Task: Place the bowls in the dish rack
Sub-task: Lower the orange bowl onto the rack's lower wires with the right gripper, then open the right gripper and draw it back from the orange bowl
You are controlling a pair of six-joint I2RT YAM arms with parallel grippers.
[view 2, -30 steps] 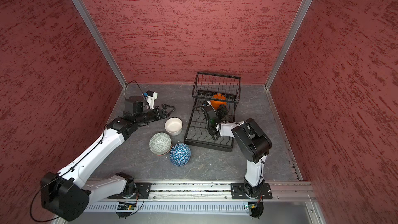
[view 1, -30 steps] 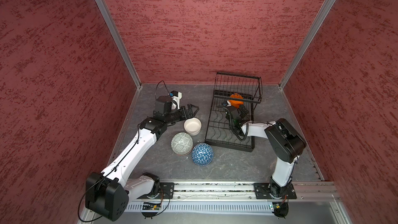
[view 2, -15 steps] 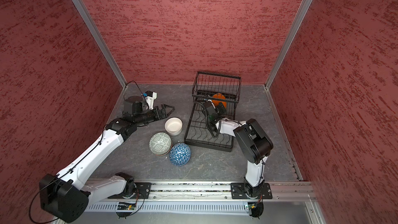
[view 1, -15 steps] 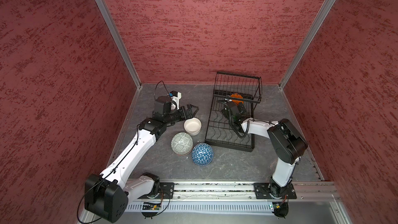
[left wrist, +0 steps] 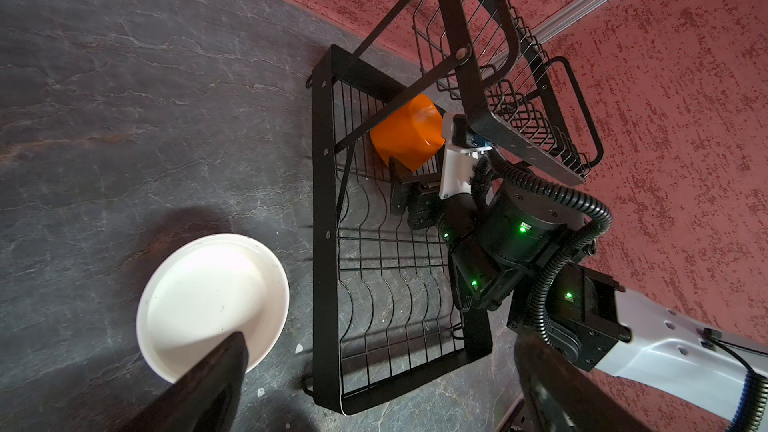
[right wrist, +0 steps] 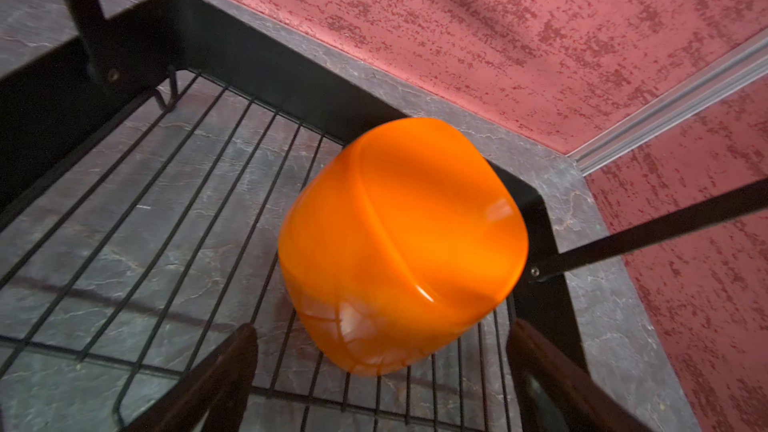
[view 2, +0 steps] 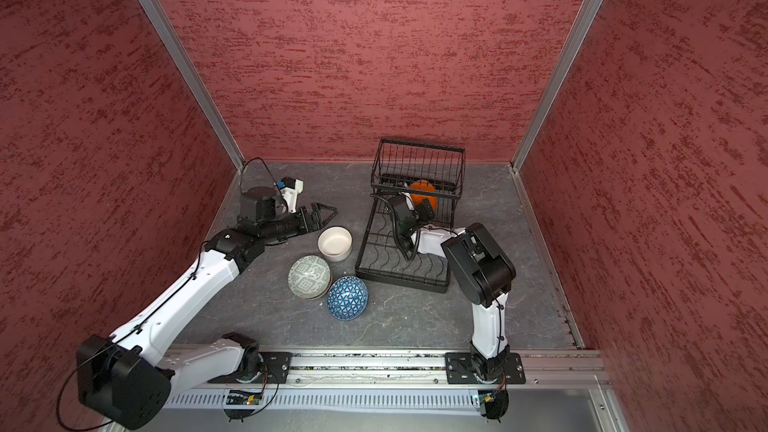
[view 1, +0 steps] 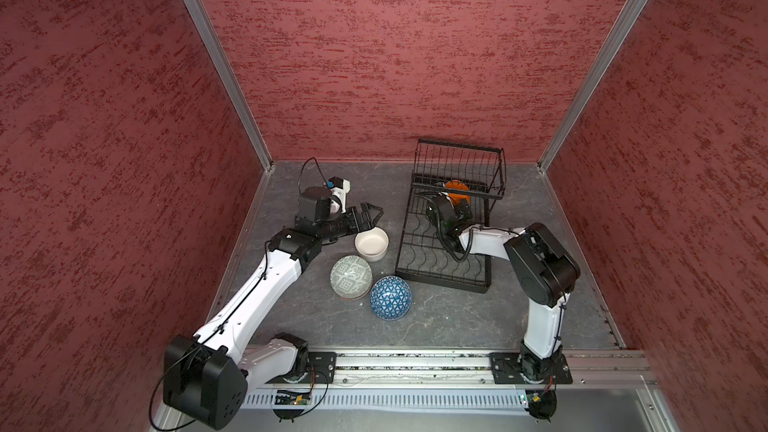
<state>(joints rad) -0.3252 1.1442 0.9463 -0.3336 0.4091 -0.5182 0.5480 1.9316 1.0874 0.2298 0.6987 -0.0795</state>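
The black wire dish rack [view 1: 440, 282] [view 2: 401, 280] [left wrist: 324, 218] [right wrist: 232, 39] stands right of centre. An orange bowl [view 1: 457, 192] [view 2: 423, 193] [left wrist: 409, 132] [right wrist: 399, 243] lies tipped on its side at the rack's far end, under the raised tier. My right gripper [view 1: 462, 211] [view 2: 426, 207] [right wrist: 382, 330] is open inside the rack, its fingers either side of the bowl's near edge without gripping. My left gripper [view 1: 372, 214] [view 2: 326, 214] [left wrist: 382, 338] hovers open just behind the upright white bowl [view 1: 371, 244] [view 2: 335, 243] [left wrist: 212, 301].
A grey-green patterned bowl [view 1: 350, 282] [view 2: 309, 277] and a blue patterned bowl [view 1: 390, 298] [view 2: 347, 298] stand upright on the grey floor, touching, in front of the white bowl. Red walls close the back and sides. The arms' base rail [view 1: 415, 361] runs along the front.
The right arm's wrist and elbow have shifted slightly left over the rack, the gripper staying by the orange bowl. The left arm has hardly moved.
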